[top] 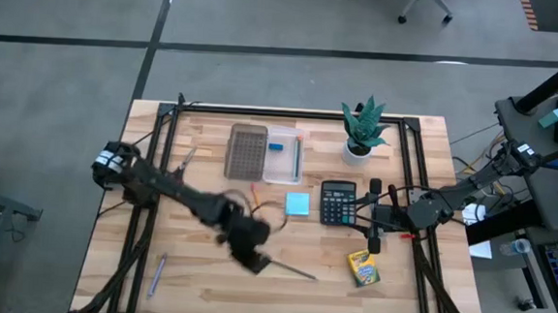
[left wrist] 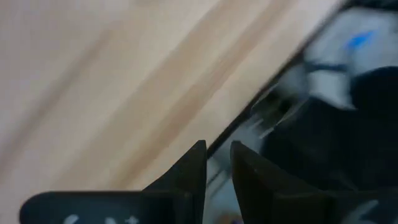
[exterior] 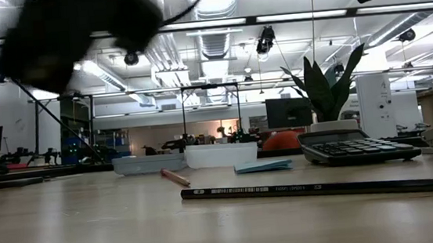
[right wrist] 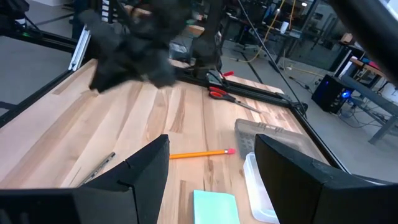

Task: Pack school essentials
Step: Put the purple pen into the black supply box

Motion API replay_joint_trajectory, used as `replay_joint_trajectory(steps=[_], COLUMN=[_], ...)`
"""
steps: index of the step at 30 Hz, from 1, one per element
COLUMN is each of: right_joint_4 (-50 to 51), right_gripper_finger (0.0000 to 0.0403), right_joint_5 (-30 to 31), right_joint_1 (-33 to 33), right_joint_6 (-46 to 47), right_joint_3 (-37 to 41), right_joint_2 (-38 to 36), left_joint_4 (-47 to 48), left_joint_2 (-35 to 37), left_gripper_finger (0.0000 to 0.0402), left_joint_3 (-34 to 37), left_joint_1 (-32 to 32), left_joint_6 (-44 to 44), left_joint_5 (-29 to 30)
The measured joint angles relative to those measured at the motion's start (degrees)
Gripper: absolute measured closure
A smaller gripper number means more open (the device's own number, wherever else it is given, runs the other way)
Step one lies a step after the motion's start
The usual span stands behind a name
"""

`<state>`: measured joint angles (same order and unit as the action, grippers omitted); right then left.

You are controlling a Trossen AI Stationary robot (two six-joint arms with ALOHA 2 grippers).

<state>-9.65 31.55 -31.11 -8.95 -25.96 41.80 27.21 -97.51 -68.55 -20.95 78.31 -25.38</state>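
Wooden table (top: 204,278): red-handled scissors (right wrist: 219,93) clearest in right wrist view

Even, bright overhead light is falling on the wooden table (top: 283,244) in the high view, casting only soft, short shadows under the arms. The left gripper (top: 253,259) is smearing into a dark blur at lower centre of that frame. In the low view, ceiling strip lights are glowing across the top, the dark pencil (exterior: 317,190) in the foreground is looking sharp, and a black blurred mass is filling the upper left. The left wrist view is streaking heavily with motion blur, wood grain running diagonally and the upper right dissolving into haze. The right wrist view is staying crisp except for the blurred dark arm at upper left
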Motion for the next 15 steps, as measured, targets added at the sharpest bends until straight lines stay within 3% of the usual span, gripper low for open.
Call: replay_joint_trajectory(steps=[7, 12, 15], right_joint_4=[0.0, -0.3, -1.3], right_gripper_finger=[0.0177, 0.0177, 0.0177], right_joint_5=[0.0, 0.0, 0.0], right_joint_1=[0.0, 0.0, 0.0], right_joint_6=[0.0, -0.3, -1.1], right_joint_3=[0.0, 0.0, 0.0], right_joint_2=[0.0, 0.0, 0.0], left_joint_4=[21.4, 33.9, 35.4], left_joint_2=[0.0, 0.6, 0.7], left_gripper_finger=[0.0347, 0.0347, 0.0347], left_joint_3=[0.8, 0.9, 1.7], left_joint_1=[-15.5, -23.6, -26.6], left_joint_6=[21.2, 31.2, 33.8], left_joint_5=[-3.8, 5.4, 9.0])
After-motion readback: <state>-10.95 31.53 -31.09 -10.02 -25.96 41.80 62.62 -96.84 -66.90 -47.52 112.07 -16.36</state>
